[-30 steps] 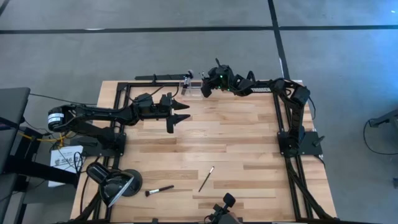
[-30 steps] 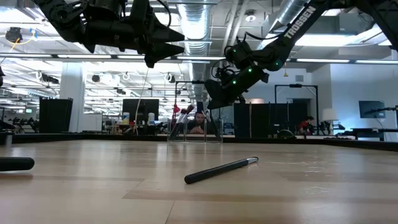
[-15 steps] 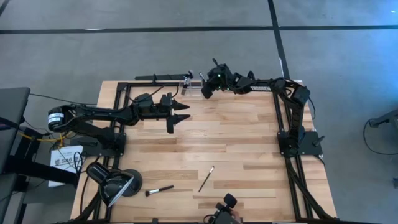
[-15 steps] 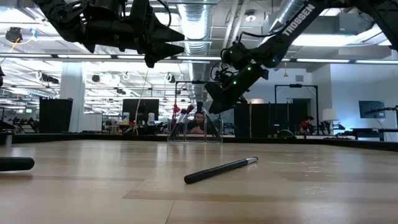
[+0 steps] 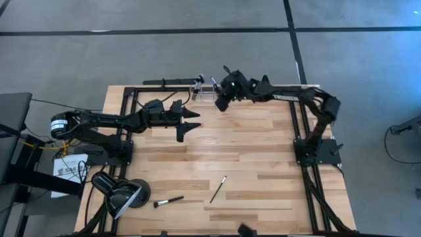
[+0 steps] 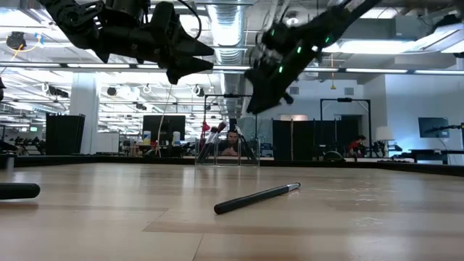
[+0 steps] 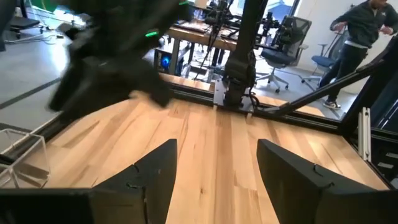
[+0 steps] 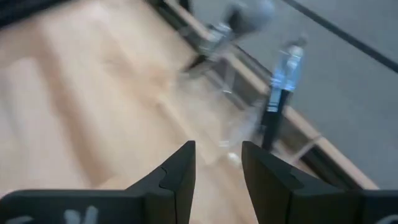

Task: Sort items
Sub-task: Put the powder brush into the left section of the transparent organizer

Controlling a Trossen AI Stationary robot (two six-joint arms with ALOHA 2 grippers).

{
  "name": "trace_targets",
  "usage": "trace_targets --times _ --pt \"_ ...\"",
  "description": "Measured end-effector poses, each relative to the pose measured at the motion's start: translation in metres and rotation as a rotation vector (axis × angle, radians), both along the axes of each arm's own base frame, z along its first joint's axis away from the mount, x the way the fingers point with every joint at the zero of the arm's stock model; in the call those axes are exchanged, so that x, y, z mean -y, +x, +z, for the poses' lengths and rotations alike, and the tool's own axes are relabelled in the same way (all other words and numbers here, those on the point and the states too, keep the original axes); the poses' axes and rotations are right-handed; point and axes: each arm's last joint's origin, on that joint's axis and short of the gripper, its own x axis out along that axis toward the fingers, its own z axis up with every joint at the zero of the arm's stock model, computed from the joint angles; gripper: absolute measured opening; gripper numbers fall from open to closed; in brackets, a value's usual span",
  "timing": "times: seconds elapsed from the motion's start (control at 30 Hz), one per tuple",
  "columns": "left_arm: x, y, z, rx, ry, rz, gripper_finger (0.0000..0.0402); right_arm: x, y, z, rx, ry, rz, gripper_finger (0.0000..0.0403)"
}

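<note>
Two slim dark brushes lie flat on the wooden table: one (image 5: 218,189) near the middle front, also in the low view (image 6: 257,197), and one with a pale tip (image 5: 168,201) to its left. More brushes (image 8: 281,93) stand upright in a clear holder (image 5: 200,89) at the far edge. My right gripper (image 5: 221,104) hangs open in the air just beside that holder, nothing between its fingers (image 8: 177,177). My left gripper (image 5: 195,119) hovers open over the table's far left part, high above the wood (image 6: 190,61).
A black desk lamp (image 5: 122,194) sits at the near left corner. Black frame rails (image 5: 131,108) run along the table's left, far and right sides. Bare wood lies between the arms and the two loose brushes. People and office chairs show in the room beyond.
My right gripper has risen from beside the clear holder and drawn a little toward the table's near edge, its arm swinging outward to the right. The brushes on the table have stayed where they were.
</note>
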Motion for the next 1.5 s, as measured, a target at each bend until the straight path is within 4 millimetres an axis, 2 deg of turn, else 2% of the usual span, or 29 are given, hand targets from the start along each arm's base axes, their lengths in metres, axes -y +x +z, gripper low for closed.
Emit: trace_targets --times 0.1,0.23,0.4,0.57,0.73,0.87,1.1,1.33,1.5 --pt "0.003 0.001 0.0 -0.001 -0.003 -0.012 0.0218 -0.04 -0.004 0.008 0.009 -0.06 0.021 0.0113" --pt "0.011 0.002 -0.001 -0.008 -0.026 -0.04 0.0218 -0.097 -0.016 0.008 0.057 -0.149 0.015 0.0102" --pt "0.026 0.004 -0.006 -0.06 -0.067 -0.099 0.0218 -0.156 -0.035 -0.001 0.154 -0.076 0.06 0.0093" --pt "0.057 0.004 -0.016 -0.17 -0.105 -0.176 0.0218 -0.205 -0.053 -0.017 0.135 0.021 0.143 0.0091" --pt "0.093 -0.001 -0.028 -0.31 -0.115 -0.226 0.0218 -0.243 -0.065 -0.03 0.116 -0.018 0.162 0.0091" --pt "0.111 -0.01 -0.038 -0.443 -0.17 -0.224 0.0218 -0.261 -0.069 -0.038 0.099 -0.078 0.167 0.0091" --pt "0.141 -0.028 -0.051 -0.649 -0.256 -0.267 0.0218 -0.262 -0.07 -0.035 0.108 -0.103 0.18 0.0091" --pt "0.165 -0.036 -0.039 -0.777 -0.287 -0.295 0.0218 -0.259 -0.069 -0.035 0.106 -0.101 0.172 0.0091" --pt "0.167 -0.027 -0.033 -0.886 -0.279 -0.239 0.0218 -0.26 -0.067 -0.032 0.146 -0.089 0.171 0.0091"
